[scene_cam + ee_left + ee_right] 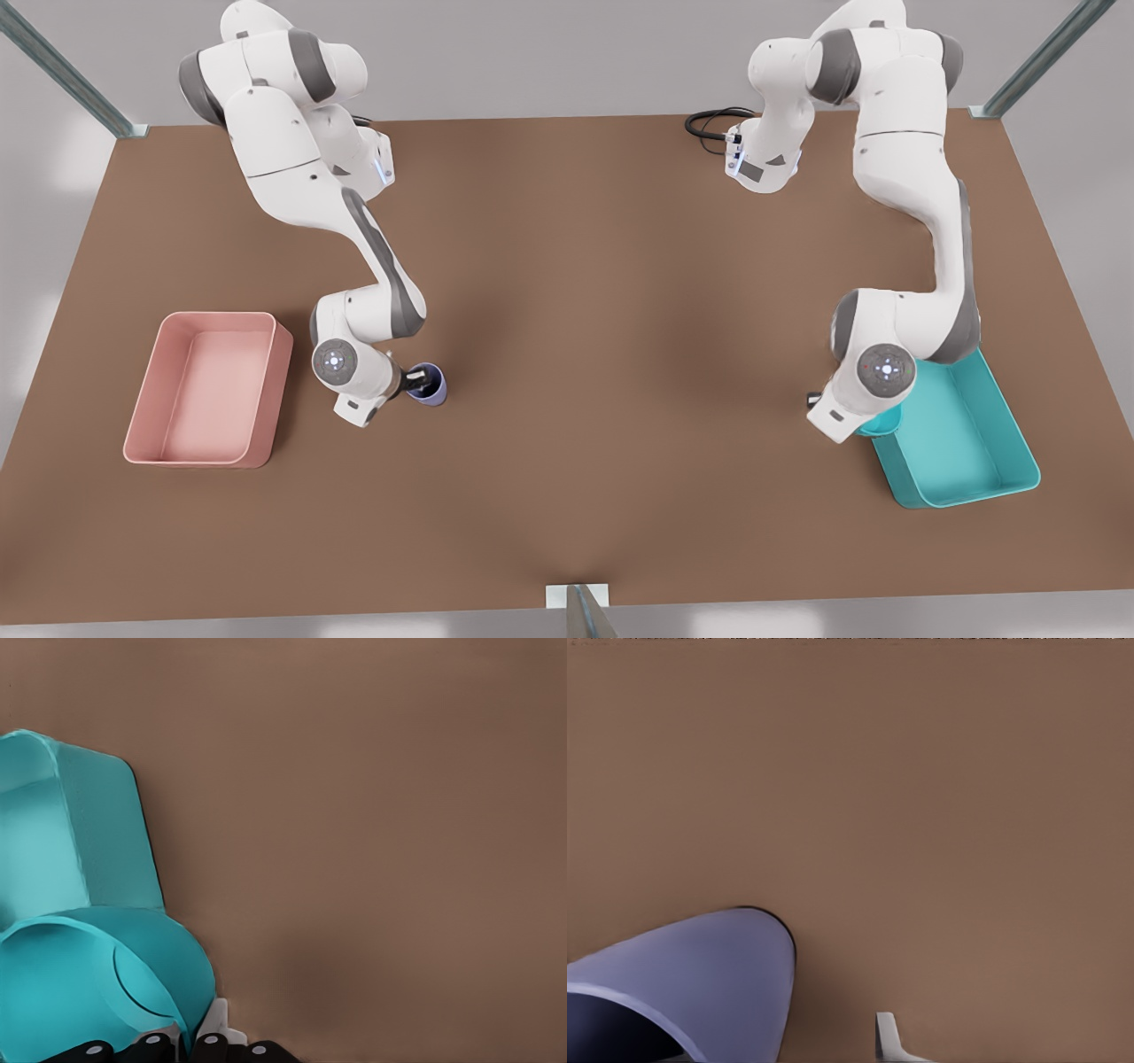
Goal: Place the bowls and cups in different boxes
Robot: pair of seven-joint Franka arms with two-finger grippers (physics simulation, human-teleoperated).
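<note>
Open around the cup's wall — right hand (416,381); left hand (177,1047) pinches the bowl (84,988).

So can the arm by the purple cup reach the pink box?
Probably yes. The right gripper has its jaws open around the cup's wall, and the pink box lies open just beside that arm, with nothing standing between them.

The front view looks steeply down on the whole surface (576,354), facing both arms. The left wrist view sits close over the bowl (80,992) and teal box (97,833); the right, over the cup (700,983).
</note>
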